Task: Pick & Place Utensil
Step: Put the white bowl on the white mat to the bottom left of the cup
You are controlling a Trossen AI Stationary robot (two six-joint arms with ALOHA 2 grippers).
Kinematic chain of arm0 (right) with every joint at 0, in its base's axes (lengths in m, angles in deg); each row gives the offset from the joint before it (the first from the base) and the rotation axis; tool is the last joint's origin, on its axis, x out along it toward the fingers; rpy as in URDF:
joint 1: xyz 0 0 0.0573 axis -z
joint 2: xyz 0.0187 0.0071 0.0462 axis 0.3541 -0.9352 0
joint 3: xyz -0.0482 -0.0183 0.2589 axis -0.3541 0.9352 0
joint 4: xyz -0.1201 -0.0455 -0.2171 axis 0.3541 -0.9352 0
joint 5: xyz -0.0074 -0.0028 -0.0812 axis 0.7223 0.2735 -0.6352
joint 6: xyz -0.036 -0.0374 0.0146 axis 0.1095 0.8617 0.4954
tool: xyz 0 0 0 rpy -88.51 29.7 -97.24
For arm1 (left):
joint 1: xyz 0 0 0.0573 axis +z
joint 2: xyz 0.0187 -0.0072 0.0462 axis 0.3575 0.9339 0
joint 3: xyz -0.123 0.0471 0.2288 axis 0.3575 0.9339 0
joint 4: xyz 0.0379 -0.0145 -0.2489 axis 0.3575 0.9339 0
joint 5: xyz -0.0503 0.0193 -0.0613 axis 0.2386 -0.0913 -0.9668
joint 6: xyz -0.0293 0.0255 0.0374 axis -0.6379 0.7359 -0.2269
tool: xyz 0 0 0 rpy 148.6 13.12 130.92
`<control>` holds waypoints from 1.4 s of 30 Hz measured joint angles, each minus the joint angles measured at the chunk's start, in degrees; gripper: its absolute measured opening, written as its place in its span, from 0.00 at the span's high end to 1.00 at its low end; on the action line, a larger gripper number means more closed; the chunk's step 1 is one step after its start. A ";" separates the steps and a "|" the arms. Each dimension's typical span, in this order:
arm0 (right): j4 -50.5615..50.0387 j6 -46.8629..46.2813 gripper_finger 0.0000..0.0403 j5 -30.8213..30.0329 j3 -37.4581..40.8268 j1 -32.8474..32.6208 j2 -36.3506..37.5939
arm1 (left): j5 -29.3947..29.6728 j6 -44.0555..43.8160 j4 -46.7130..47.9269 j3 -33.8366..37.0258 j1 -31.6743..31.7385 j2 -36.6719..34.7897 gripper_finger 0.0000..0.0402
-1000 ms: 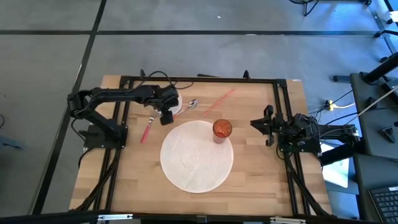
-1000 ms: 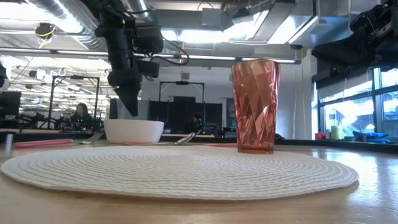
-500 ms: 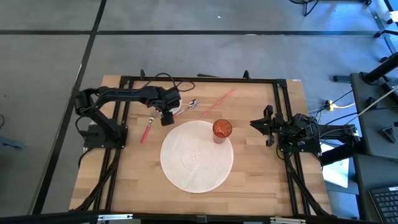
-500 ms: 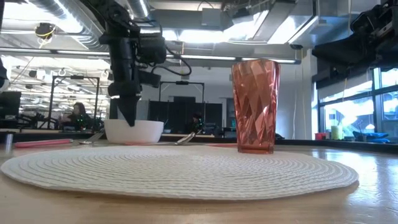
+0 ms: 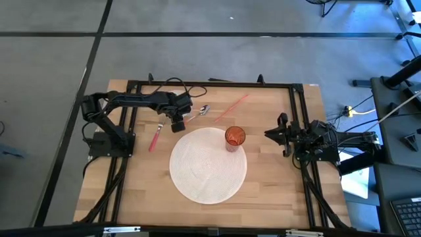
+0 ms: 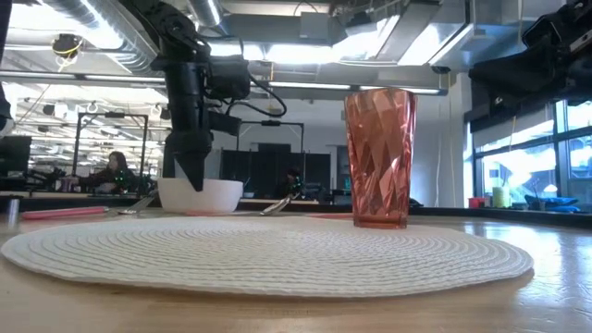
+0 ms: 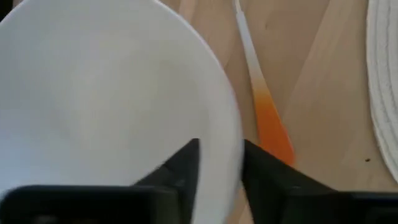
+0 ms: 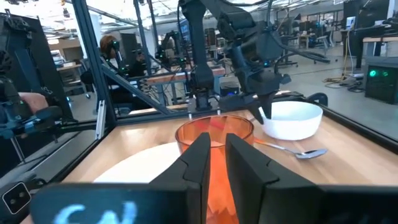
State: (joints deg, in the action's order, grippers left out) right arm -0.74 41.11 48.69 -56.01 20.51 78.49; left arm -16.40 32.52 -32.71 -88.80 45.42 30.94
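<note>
Left gripper (image 7: 219, 163) straddles the bowl (image 7: 93, 93) rim, fingers slightly apart, one each side; the spoon (image 5: 202, 110) lies at the bowl's 3 o'clock; right gripper (image 5: 281, 133) waits, fingers nearly closed, empty

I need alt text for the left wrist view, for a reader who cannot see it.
The left gripper straddles the rim of a white bowl, one dark finger inside and one outside. Beside the bowl, an orange and white utensil lies on the wooden table, with a white mat at the edge.
</note>
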 joint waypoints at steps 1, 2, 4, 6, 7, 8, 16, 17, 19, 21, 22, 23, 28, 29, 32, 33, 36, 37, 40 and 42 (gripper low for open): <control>-0.20 0.02 0.87 0.00 0.00 0.00 0.00 | 0.07 -0.21 0.00 0.00 0.00 0.00 0.87; -0.29 0.07 0.87 0.00 0.00 0.00 0.02 | 0.09 -0.22 -0.02 0.00 0.02 0.00 0.93; -0.28 0.09 0.87 0.00 0.00 0.00 0.01 | 1.60 0.59 -0.01 0.00 -0.07 0.00 0.97; -0.30 0.10 0.87 0.00 0.00 0.00 0.01 | 4.71 1.85 0.53 0.00 -0.58 -0.09 0.98; -0.29 0.09 0.87 0.00 0.00 0.00 0.00 | 5.40 2.44 1.05 -0.20 -0.86 -0.17 0.99; -0.29 0.11 0.87 0.00 0.00 0.00 0.00 | 5.74 2.77 2.47 -0.90 -1.24 -0.17 0.99; -0.38 0.13 0.87 -0.01 0.00 0.00 0.00 | 5.82 0.81 12.76 -10.23 -11.35 -0.24 0.99; -0.50 0.13 0.87 0.00 0.00 0.00 0.00 | 5.73 0.05 13.32 -11.05 -13.41 -0.24 0.99; -0.76 0.13 0.87 0.00 0.00 -0.01 0.00 | 4.98 -1.14 13.82 -12.16 -17.88 -0.31 0.99; -0.94 0.07 0.87 -0.02 0.00 -0.01 0.01 | 3.13 -1.44 13.72 -12.50 -22.63 -0.31 0.99; -0.90 0.07 0.87 -0.02 0.00 0.00 0.00 | 1.98 -1.10 13.65 -12.50 -25.02 -0.31 0.99; -0.81 0.05 0.87 -0.03 0.00 0.00 0.02 | 0.93 -0.50 13.65 -12.50 -27.31 -0.25 0.99; -0.70 -0.01 0.87 -0.03 0.00 -0.02 0.00 | 1.73 0.01 11.36 -12.52 -37.37 1.07 0.99; -0.70 -0.07 0.87 -0.02 0.00 0.00 0.00 | 1.63 0.04 9.76 -12.52 -38.85 1.18 0.99; -0.72 -0.09 0.87 -0.04 0.00 0.00 0.00 | 1.24 0.02 4.88 -12.55 -42.51 2.34 0.99; -0.72 -0.09 0.87 -0.04 0.00 -0.02 0.00 | 0.98 0.02 3.72 -12.55 -43.46 2.80 0.99; -0.70 -0.11 0.87 -0.07 0.00 -0.02 0.01 | -0.75 0.04 0.94 -12.55 -44.78 4.76 0.99; -0.70 -0.11 0.87 -0.04 0.00 -0.02 0.02 | -1.06 0.02 0.68 -12.55 -44.84 5.65 0.99; -0.70 -0.11 0.87 -0.05 0.00 -0.01 0.00 | -1.10 -0.85 1.13 -14.02 -44.73 8.89 0.99; -0.70 -0.11 0.87 -0.07 0.00 0.00 0.00 | -1.90 -0.81 1.54 -16.67 -44.74 11.60 0.99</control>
State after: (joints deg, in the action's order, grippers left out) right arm -1.44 41.00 48.62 -56.01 20.51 78.49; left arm -18.30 31.71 -31.16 -105.47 0.68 42.54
